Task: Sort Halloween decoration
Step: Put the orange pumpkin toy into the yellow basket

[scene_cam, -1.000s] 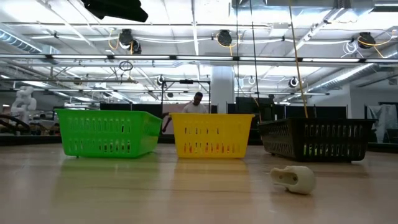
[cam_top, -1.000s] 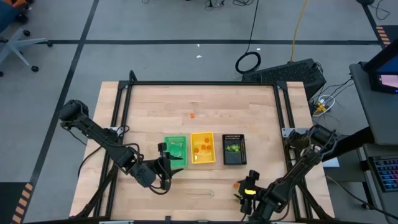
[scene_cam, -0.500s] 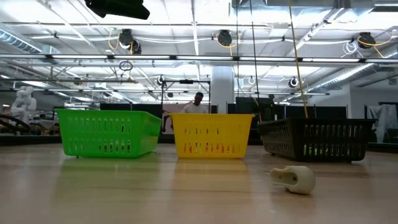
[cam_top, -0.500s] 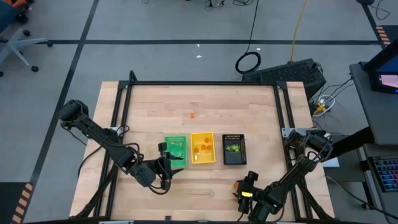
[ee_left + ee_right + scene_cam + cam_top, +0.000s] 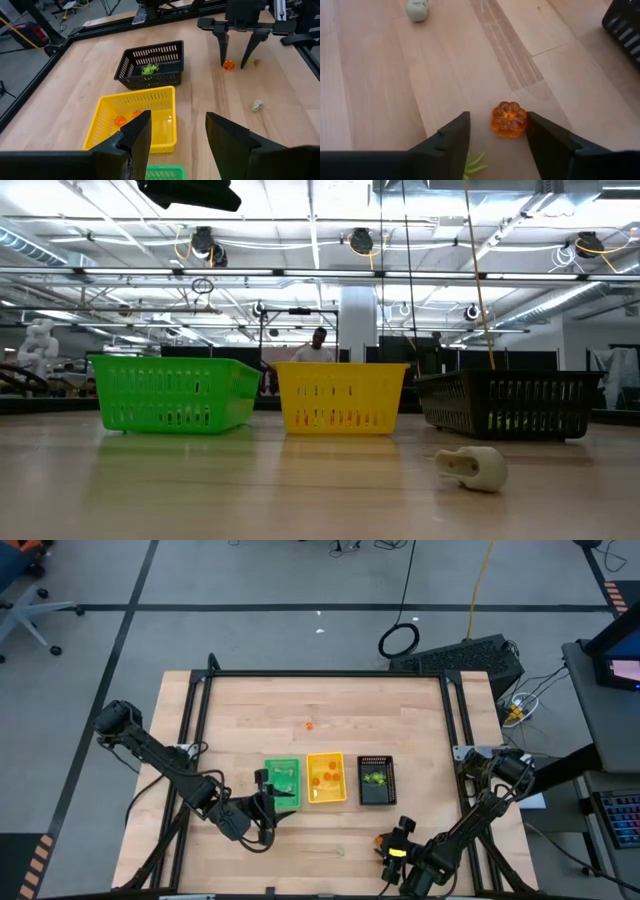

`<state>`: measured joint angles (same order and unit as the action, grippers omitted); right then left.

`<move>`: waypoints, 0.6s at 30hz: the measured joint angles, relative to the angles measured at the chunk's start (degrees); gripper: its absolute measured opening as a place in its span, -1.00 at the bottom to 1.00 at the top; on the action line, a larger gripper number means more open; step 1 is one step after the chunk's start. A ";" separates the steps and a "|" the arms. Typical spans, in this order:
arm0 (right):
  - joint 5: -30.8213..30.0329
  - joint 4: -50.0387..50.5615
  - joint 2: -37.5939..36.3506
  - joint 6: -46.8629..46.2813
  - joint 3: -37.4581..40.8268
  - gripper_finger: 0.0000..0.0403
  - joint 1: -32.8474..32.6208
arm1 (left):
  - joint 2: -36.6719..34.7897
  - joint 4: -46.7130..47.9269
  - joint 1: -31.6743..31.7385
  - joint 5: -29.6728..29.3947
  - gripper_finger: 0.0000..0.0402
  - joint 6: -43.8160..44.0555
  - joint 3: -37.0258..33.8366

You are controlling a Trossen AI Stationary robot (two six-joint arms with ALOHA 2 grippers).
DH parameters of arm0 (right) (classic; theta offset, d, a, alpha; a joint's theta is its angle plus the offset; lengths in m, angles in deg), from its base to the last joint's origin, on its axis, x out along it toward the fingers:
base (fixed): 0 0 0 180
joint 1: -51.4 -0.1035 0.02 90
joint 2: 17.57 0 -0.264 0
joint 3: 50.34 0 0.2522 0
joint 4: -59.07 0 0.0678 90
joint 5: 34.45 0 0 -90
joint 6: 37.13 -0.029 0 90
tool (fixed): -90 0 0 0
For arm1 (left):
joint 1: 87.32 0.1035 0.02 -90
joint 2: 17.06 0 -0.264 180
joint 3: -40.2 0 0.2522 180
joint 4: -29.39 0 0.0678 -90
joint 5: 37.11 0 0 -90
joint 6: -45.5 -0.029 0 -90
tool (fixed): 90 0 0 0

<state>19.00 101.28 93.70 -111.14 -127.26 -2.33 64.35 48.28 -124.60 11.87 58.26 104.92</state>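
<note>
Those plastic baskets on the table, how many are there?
3, side by side in a row near the table's middle: the green basket toward the left arm's side, the yellow basket in the centre, and the black basket toward the right arm's side.

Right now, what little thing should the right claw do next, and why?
Probably close on the orange pumpkin. The right gripper is low over the table with that trinket between its open fingers, nearer one of them, and the yellow tray already holds orange pieces.
</note>
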 joint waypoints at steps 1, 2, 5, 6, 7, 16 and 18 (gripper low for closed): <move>0.00 0.08 0.00 -0.26 0.00 -0.18 0.00 | 0.00 0.00 0.00 0.02 -0.08 0.01 0.00; 0.00 0.15 0.00 -0.45 0.00 -0.23 0.00 | 0.00 0.00 0.00 0.01 -0.08 0.01 0.00; 0.01 0.45 0.02 -1.37 0.00 -0.35 0.19 | 0.00 0.00 0.00 0.04 -0.08 -0.01 0.00; 0.05 0.53 0.02 -1.62 0.02 -0.39 0.30 | 0.00 0.00 0.00 0.04 -0.08 -0.01 0.00; 0.12 0.56 0.02 -1.65 0.02 -0.43 0.40 | 0.00 0.00 0.00 0.04 -0.08 -0.01 0.00; 0.24 0.47 0.02 -1.67 0.04 -0.68 0.72 | 0.00 0.04 -0.04 0.26 -0.08 0.06 0.02; 0.36 0.06 0.01 -1.47 0.07 -0.68 0.74 | 0.00 0.04 -0.28 0.26 -0.08 0.06 0.02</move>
<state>19.35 101.35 93.71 -112.61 -127.19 -1.59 64.35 48.32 -124.88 12.14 58.33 104.94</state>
